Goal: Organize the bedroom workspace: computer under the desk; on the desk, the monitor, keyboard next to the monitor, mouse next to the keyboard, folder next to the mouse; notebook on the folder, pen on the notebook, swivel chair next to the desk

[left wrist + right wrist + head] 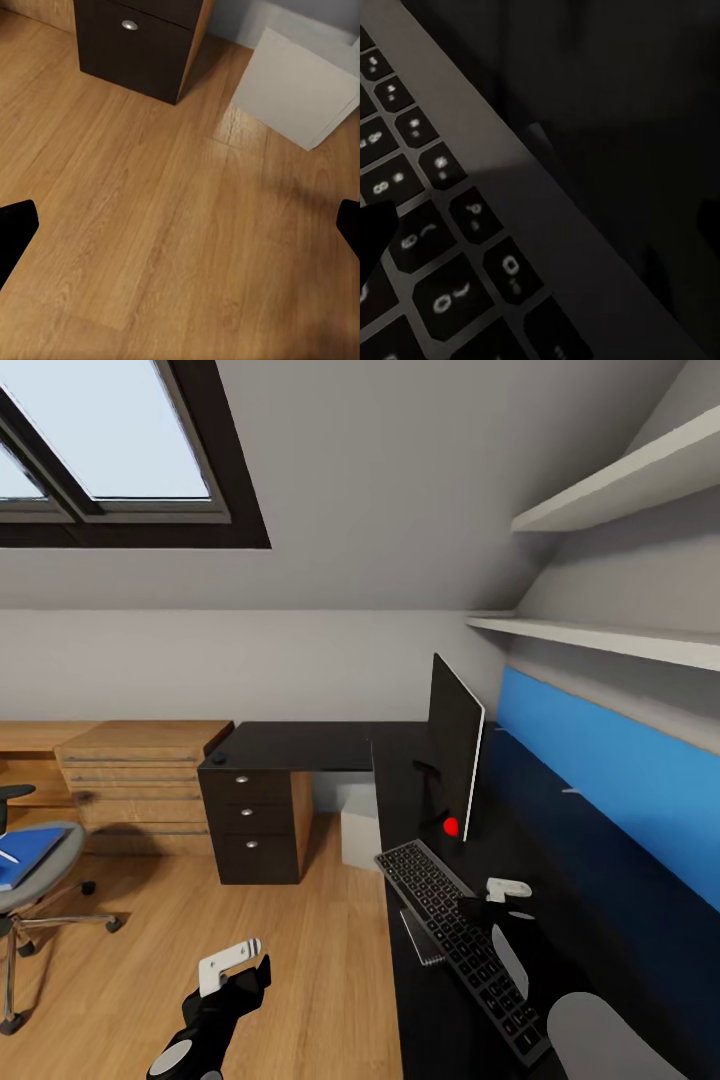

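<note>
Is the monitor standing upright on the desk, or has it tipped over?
Upright. In the head view the monitor stands on edge on the black desk, its thin screen vertical behind the keyboard.

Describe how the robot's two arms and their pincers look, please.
Both arms are black with rounded light-grey joint covers. The left pincer has a white bracket-like top piece on a black body; the right pincer looks alike, white on black. No cables or markings are visible.
</note>
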### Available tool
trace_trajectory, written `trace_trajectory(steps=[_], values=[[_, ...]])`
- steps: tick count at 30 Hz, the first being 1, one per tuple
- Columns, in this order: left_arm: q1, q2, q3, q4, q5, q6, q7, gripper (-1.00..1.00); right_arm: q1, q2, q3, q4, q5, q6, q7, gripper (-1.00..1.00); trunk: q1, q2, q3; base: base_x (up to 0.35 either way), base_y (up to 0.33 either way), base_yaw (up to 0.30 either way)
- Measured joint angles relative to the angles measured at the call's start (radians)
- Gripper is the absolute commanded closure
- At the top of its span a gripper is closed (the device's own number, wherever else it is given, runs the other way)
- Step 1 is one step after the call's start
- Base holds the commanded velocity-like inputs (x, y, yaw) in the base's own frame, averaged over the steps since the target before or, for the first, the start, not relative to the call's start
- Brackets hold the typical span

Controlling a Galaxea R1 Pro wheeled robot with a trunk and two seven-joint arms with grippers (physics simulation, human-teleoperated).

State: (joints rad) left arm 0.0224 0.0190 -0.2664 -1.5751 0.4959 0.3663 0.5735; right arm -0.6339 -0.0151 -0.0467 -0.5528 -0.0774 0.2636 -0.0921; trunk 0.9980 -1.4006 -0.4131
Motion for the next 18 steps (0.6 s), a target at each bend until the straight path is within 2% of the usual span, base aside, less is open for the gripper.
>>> trace_trajectory(steps=[4, 7, 18], values=[[0.000, 0.000, 0.000, 0.000, 0.000, 0.000, 0.000, -1.00, 0.000, 0.000, 0.000, 0.000, 0.000, 0.000, 0.000, -1.00, 0.000, 0.000, 0.000, 0.000, 0.000, 0.000], [0.000, 0.000, 0.000, 0.000, 0.000, 0.000, 0.000, -1.00, 0.000, 0.000, 0.000, -0.011, 0.000, 0.000, 0.000, -1.00, 0.011, -0.021, -0.009, 0.000, 0.000, 0.000], [0.000, 0.003, 0.001, 0.009, 0.002, 0.002, -0.002, -1.00, 0.000, 0.000, 0.000, -0.011, 0.000, 0.000, 0.000, -1.00, 0.012, -0.021, -0.009, 0.000, 0.000, 0.000]])
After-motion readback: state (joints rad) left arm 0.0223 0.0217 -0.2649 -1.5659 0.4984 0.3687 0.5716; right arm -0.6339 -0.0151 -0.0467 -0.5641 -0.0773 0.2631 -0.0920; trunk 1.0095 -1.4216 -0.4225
